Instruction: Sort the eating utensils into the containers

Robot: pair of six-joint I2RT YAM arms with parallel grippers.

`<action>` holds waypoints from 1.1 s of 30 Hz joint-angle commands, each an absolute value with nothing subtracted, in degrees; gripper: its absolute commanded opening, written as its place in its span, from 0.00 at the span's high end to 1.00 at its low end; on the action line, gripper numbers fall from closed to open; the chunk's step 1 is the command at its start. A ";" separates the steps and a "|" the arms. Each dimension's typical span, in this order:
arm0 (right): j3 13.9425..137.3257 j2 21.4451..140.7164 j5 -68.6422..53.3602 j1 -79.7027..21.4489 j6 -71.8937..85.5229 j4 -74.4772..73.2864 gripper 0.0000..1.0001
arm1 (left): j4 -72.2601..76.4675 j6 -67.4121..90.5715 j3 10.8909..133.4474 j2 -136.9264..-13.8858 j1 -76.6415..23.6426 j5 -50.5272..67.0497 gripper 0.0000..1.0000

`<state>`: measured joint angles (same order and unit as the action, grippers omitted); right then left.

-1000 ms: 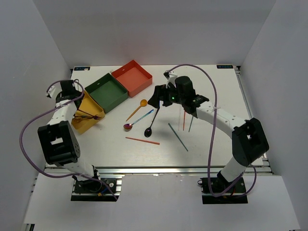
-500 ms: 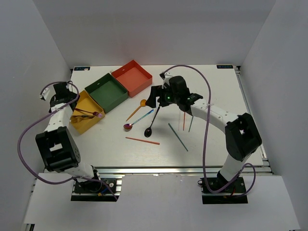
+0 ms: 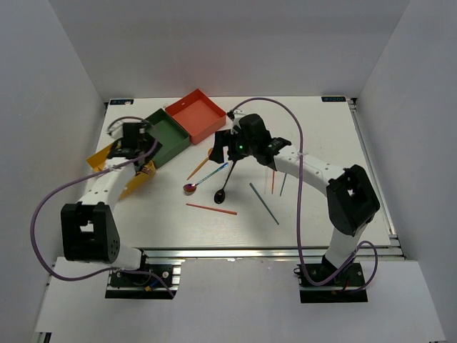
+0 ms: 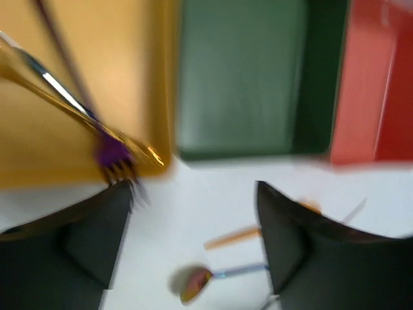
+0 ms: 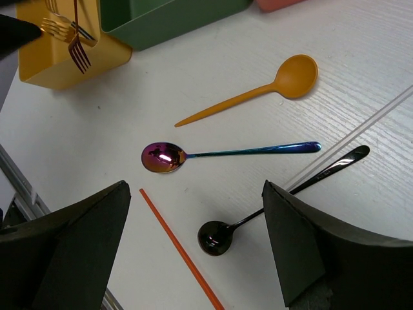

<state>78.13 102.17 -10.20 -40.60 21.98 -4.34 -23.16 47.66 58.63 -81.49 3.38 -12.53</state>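
Three boxes stand at the back left: yellow (image 3: 131,187), dark green (image 3: 163,136), red-orange (image 3: 196,114). The yellow box (image 4: 84,84) holds gold and purple forks (image 4: 103,132). My left gripper (image 3: 145,153) is open and empty above the yellow box's right corner; its view is blurred. My right gripper (image 3: 223,148) is open and empty above a gold spoon (image 5: 258,93), an iridescent spoon (image 5: 213,155), a black spoon (image 5: 271,206) and a red chopstick (image 5: 181,252). In the right wrist view its jaws (image 5: 193,239) straddle the black spoon's bowl from above.
A teal chopstick (image 3: 264,203), another red chopstick (image 3: 273,179) and a thin silver one (image 3: 283,184) lie to the right of the spoons. A silver chopstick (image 5: 361,135) lies beside the black spoon. White walls enclose the table on three sides.
My left arm has swung from the left of the yellow box to its right corner, by the green box. My right gripper has crept left over the spoons.
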 commanded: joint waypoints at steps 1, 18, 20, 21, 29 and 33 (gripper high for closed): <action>79.19 101.78 -9.49 -40.52 21.62 -4.22 0.13 | -26.96 45.72 60.90 -82.96 -5.88 -19.22 0.20; 75.59 98.61 -6.15 -39.90 17.84 -6.42 0.13 | -27.86 57.56 61.25 -82.34 4.91 -16.09 0.38; 75.59 98.61 -5.89 -39.90 17.58 -6.59 0.13 | -29.79 58.97 63.89 -85.76 5.44 -16.87 0.42; 75.67 98.70 -5.80 -39.90 17.49 -6.68 0.13 | -30.75 60.28 64.51 -86.65 5.80 -17.14 0.44; 74.97 98.53 -5.71 -39.81 16.79 -6.68 0.13 | -31.99 61.88 66.44 -93.25 8.69 -17.05 0.48; 74.79 98.26 -5.36 -39.55 16.44 -6.77 0.13 | -31.74 61.87 65.92 -95.36 9.67 -17.23 0.48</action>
<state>75.22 100.86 -6.07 -40.05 17.65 -7.18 -31.59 61.06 64.55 -95.85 8.71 -17.23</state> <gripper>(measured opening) 0.865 0.522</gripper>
